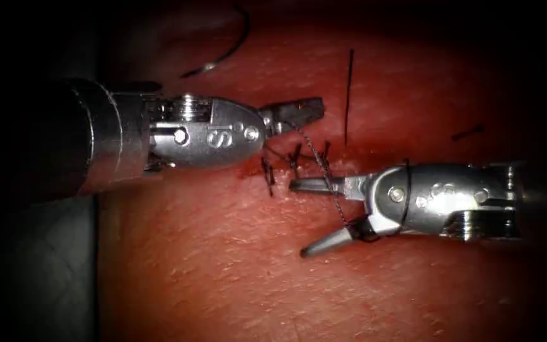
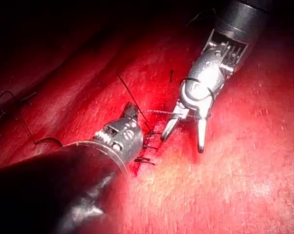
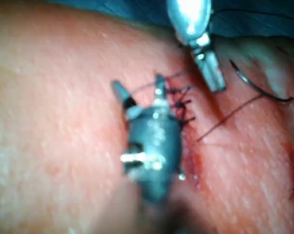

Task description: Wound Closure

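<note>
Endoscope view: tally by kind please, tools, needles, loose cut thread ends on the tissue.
Tools: 2, left pincer shut on the thread, right pincer open around it, holding nothing
Needles: 1, needle lying free on the tissue
Cut thread ends: 2
Total: 5

Blue cloth lies below and behind the left end effector point(image 1: 299, 113).
</note>
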You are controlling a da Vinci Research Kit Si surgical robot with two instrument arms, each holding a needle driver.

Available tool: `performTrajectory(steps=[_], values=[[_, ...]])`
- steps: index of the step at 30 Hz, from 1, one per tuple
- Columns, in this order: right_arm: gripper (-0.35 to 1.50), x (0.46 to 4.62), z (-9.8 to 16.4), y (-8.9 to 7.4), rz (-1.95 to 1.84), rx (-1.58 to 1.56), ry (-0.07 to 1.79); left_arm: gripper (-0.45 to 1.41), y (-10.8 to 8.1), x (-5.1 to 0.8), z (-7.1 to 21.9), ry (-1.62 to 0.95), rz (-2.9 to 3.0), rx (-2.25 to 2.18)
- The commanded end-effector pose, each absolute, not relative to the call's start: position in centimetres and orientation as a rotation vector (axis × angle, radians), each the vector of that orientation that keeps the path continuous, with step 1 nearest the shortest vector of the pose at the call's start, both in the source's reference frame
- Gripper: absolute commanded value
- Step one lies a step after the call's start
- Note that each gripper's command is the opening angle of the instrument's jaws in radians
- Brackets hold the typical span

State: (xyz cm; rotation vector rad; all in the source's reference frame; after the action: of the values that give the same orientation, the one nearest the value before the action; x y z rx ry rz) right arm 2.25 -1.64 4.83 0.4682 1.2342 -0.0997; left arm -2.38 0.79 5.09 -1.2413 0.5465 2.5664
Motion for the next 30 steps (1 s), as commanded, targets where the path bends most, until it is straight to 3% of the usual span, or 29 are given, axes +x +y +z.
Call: performTrajectory(steps=[1,3,7,9,10,17,21,27,28,30], values=[[0.66,2.30,4.89,-1.75,-0.096,0.481,1.261,-0.45,0.79,-2.43,5.21,0.547,2.569,-1.243],[0.42,2.32,4.90,-1.75,-0.079,0.489,1.323,-0.45,0.78,-2.47,5.31,0.547,2.577,-1.248],[0.32,2.35,4.93,-1.72,-0.004,0.482,1.487,-0.45,0.73,-2.54,5.45,0.554,2.593,-1.251],[0.05,2.36,4.93,-1.71,0.025,0.477,1.535,-0.45,0.71,-2.55,5.50,0.552,2.591,-1.249],[0.04,2.37,4.93,-1.70,0.075,0.453,1.580,-0.45,0.68,-2.56,5.55,0.547,2.585,-1.247],[0.21,2.34,4.88,-1.53,0.231,0.354,1.618,-0.45,0.55,-2.57,5.61,0.547,2.585,-1.248],[0.21,2.24,4.83,-1.38,0.334,0.298,1.659,-0.45,0.42,-2.54,5.60,0.549,2.595,-1.245],[0.41,2.13,4.85,-1.22,0.481,0.221,1.647,-0.45,0.24,-2.49,5.51,0.554,2.603,-1.238],[0.56,2.12,4.87,-1.20,0.521,0.216,1.649,-0.45,0.19,-2.48,5.46,0.554,2.604,-1.235],[0.61,2.12,4.89,-1.20,0.552,0.205,1.647,-0.45,0.14,-2.48,5.41,0.555,2.605,-1.232]])
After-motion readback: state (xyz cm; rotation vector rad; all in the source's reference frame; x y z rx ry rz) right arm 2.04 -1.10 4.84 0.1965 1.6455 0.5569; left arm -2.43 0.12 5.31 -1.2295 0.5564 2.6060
